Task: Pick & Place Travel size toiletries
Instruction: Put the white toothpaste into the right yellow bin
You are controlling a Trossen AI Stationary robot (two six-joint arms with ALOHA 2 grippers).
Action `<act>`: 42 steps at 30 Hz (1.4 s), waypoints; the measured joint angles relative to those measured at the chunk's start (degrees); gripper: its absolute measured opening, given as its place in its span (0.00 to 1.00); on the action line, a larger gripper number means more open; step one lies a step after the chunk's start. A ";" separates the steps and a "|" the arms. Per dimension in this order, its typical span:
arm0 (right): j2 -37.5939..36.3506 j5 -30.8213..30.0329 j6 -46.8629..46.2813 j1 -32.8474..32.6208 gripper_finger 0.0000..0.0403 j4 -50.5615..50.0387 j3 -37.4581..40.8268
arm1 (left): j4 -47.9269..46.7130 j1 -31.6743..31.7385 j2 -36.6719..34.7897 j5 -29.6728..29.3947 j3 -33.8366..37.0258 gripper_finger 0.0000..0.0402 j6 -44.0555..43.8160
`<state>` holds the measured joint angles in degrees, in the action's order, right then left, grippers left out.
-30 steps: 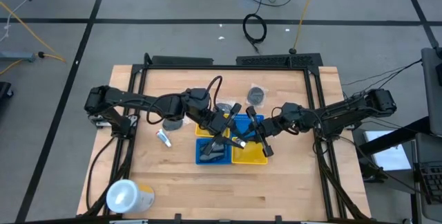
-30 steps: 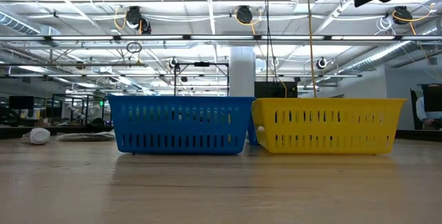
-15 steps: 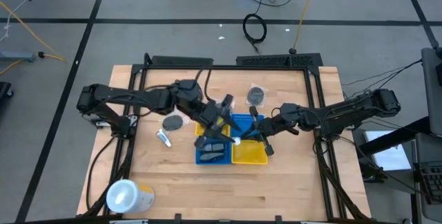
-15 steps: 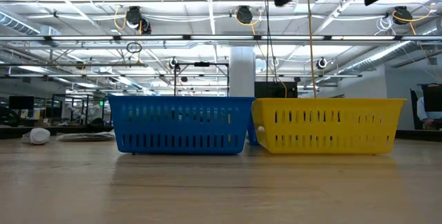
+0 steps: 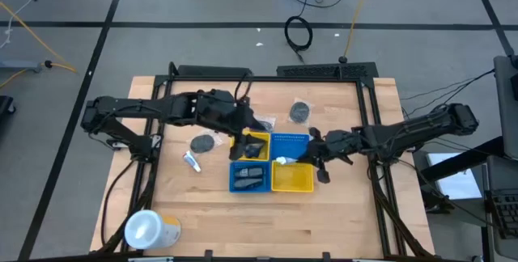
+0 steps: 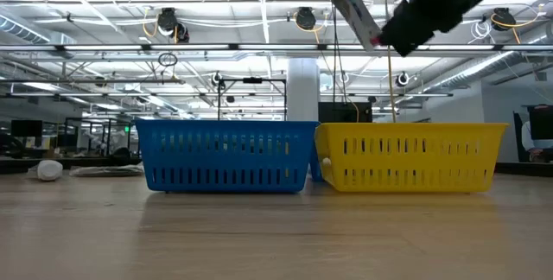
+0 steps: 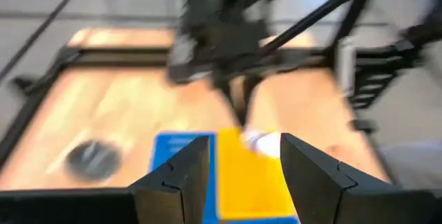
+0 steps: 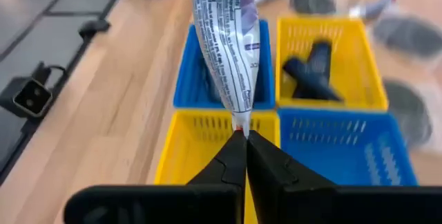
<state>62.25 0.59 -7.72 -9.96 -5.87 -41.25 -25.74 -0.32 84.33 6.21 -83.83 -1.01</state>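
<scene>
While right gripper (image 8: 239, 140) hangs above front yellow tray (image 5: 292, 179), its fingers clamp crimped end of white tube (image 8: 226, 41), tube raised over that tray. Left gripper (image 7: 238, 165) sits behind yellow tray cluster, over rear yellow tray (image 5: 252, 146), fingers spread, nothing between them. Dark bottles (image 8: 312, 70) lie in rear yellow tray. Front blue tray (image 5: 248, 177) touches front yellow tray's left side; rear blue tray (image 5: 290, 141) just behind it. Wrapped dark round piece (image 5: 202, 142) and second white tube (image 5: 191, 161) lie on table (image 5: 340, 213), left of trays. Another round piece (image 5: 300, 111) well behind trays.
</scene>
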 joint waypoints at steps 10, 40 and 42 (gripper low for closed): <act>0.20 -3.28 -8.24 -5.74 0.00 -9.28 0.00 | -12.96 -0.02 -0.07 -13.02 0.00 0.44 -5.55; 7.44 -10.92 -16.48 -11.17 0.01 -14.35 0.02 | -30.70 -2.54 -0.04 -18.78 0.00 0.44 -17.46; 7.44 -10.90 -16.48 -11.17 0.02 -14.33 0.02 | -31.63 -2.86 -0.02 -18.79 0.00 0.44 -17.31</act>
<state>69.69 -10.31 -24.21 -21.12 -20.21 -41.23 -57.37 -3.18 84.31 -12.58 -83.83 -18.33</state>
